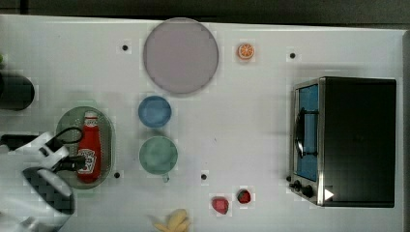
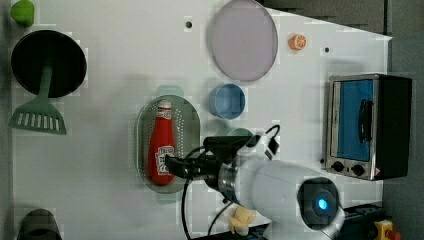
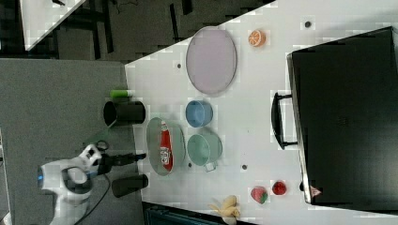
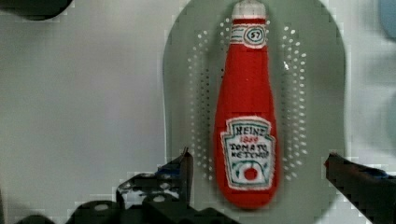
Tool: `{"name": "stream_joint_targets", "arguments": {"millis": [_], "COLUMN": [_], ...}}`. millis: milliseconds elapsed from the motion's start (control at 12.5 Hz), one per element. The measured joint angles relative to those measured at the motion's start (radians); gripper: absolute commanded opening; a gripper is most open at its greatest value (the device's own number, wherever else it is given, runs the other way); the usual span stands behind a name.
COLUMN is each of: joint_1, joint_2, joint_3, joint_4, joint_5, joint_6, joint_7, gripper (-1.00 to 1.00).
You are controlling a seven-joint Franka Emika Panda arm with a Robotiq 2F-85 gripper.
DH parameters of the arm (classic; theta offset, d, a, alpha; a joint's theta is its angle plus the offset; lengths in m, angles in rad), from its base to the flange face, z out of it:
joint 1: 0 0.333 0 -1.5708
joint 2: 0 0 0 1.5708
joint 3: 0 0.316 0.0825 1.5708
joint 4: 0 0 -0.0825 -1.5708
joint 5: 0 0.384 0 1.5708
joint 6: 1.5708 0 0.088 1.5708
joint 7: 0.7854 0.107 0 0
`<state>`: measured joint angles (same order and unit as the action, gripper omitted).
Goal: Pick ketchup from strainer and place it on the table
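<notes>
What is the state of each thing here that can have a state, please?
ketchup: lying flat in the strainer, cap on, not gripped
strainer: upright on the table, holding the ketchup
end effector: open, one finger on each side of the bottle's lower end
toaster oven: door shut
blue bowl: upright
green cup: upright

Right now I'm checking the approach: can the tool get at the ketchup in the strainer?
Probably yes: the open tool straddles the ketchup, lying uncovered in the strainer.
</notes>
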<state>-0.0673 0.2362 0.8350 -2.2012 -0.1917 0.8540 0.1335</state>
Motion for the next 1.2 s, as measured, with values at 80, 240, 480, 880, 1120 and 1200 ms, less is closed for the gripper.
{"name": "stream_joint_targets", "arguments": {"millis": [80, 240, 480, 880, 1120, 1200], "joint_1": [-0.004, -0.011, -0.016, 0.008, 0.019, 0.023], "joint_2": [0.049, 0.152, 0.265, 0.397, 0.447, 0.443], "joint_3": [-0.005, -0.014, -0.029, -0.096, -0.119, -0.123], "joint_4": [-0.021, -0.035, -0.039, 0.006, 0.031, 0.031], "joint_5": [-0.018, -0.072, -0.163, -0.270, -0.282, -0.280], "joint_6": [0.052, 0.109, 0.134, 0.164, 0.173, 0.174], "joint_7": [0.024, 0.069, 0.125, 0.165, 0.184, 0.194], "gripper": [1.00, 1.00, 1.00, 0.91, 0.21, 0.19]}}
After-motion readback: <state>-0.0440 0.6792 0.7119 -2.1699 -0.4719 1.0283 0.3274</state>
